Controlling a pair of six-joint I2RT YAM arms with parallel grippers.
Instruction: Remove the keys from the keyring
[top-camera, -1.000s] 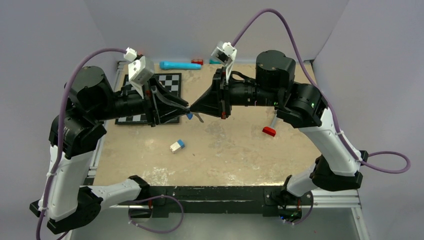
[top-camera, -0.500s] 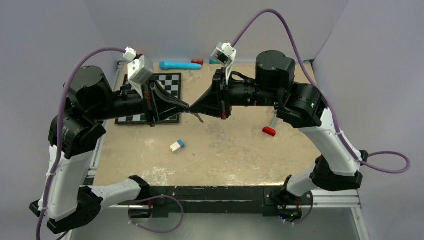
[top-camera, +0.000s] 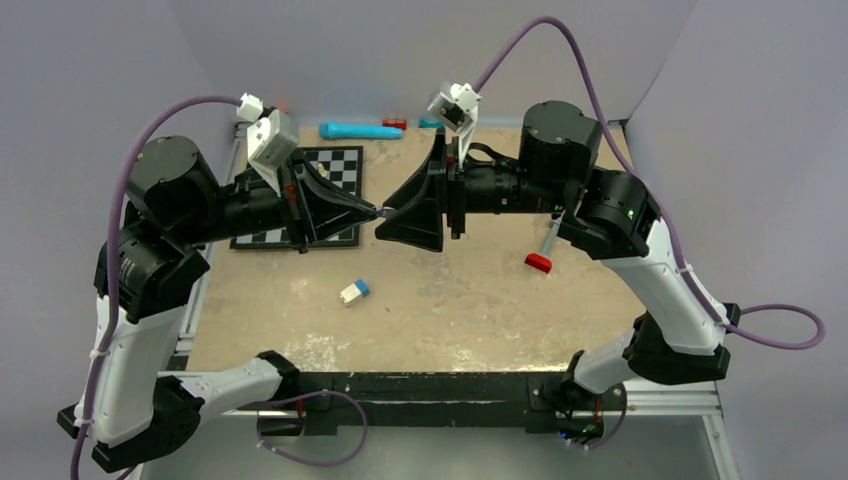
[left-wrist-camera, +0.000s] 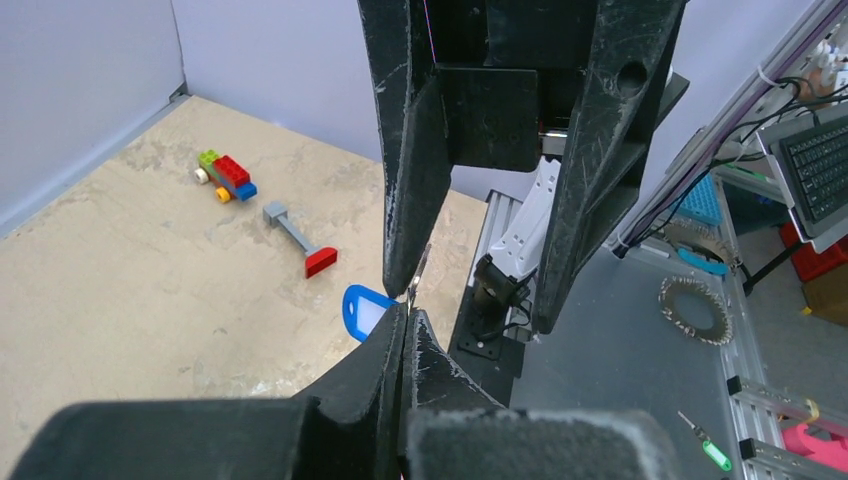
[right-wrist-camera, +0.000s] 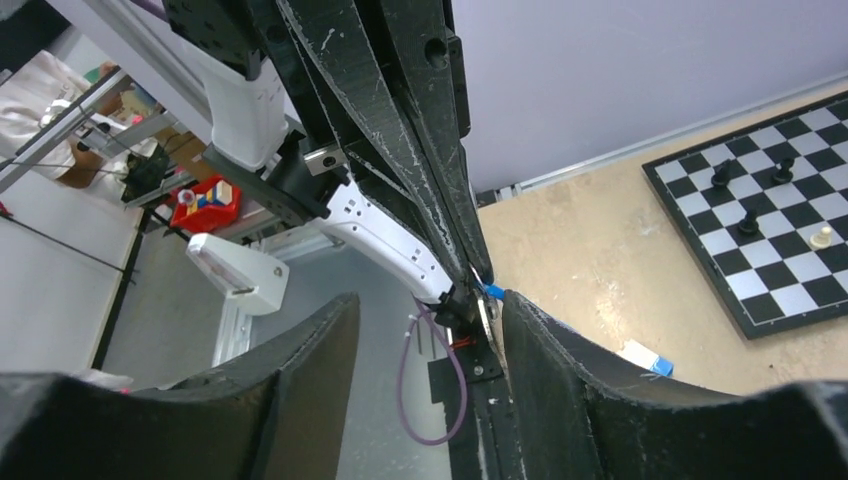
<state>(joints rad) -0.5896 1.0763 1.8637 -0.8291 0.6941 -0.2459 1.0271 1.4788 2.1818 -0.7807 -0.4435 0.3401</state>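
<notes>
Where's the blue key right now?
Left wrist view: the blue key hangs above the table, beside the left gripper's closed tips.

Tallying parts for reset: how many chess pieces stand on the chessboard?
4, seen from the right wrist: two dark pieces abreast, a third below them, a white piece at the right edge. More may be hidden.

Scuffed plastic everywhere
Fingers (left-wrist-camera: 408, 190) were matt black plastic, scratched pale; key (left-wrist-camera: 363, 311) head glossy blue plastic; table (left-wrist-camera: 120, 260) rough and blotchy.
</notes>
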